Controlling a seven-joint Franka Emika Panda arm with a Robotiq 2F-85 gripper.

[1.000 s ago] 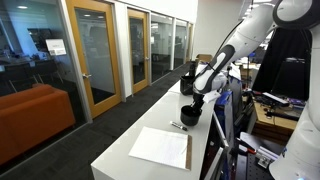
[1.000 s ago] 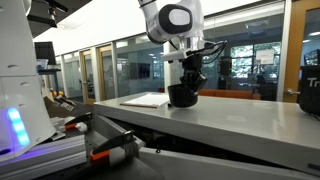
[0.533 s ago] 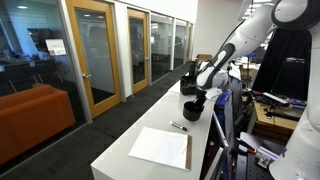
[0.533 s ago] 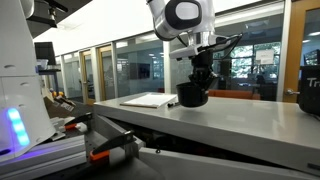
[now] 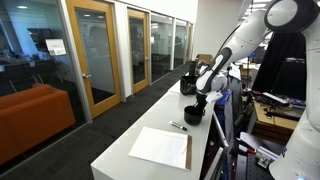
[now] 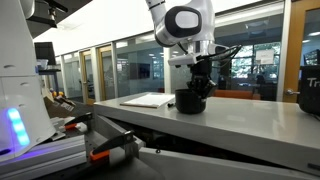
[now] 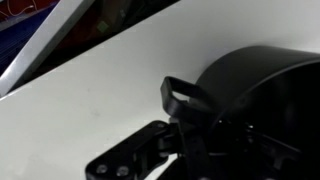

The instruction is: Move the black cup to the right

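Observation:
The black cup [image 5: 193,116] stands on the white table [image 5: 130,160], just beyond a small dark pen [image 5: 178,126] and the white paper sheet [image 5: 160,147]. My gripper [image 5: 199,104] reaches down from above and is opening at the cup's rim. In an exterior view the cup [image 6: 190,101] rests on the tabletop with the gripper [image 6: 198,88] on its upper edge. In the wrist view the cup [image 7: 262,85] fills the right side, and a dark gripper finger [image 7: 181,100] lies against its wall.
Another black container [image 5: 187,84] with thin items sticking up stands farther along the table. A dark container [image 6: 311,97] shows at the picture's edge. The paper sheet [image 6: 147,100] lies beside the cup. The table is narrow, with edges close on both sides.
The gripper carried the cup a short way along the table, away from the paper sheet, and has lowered it to the tabletop.

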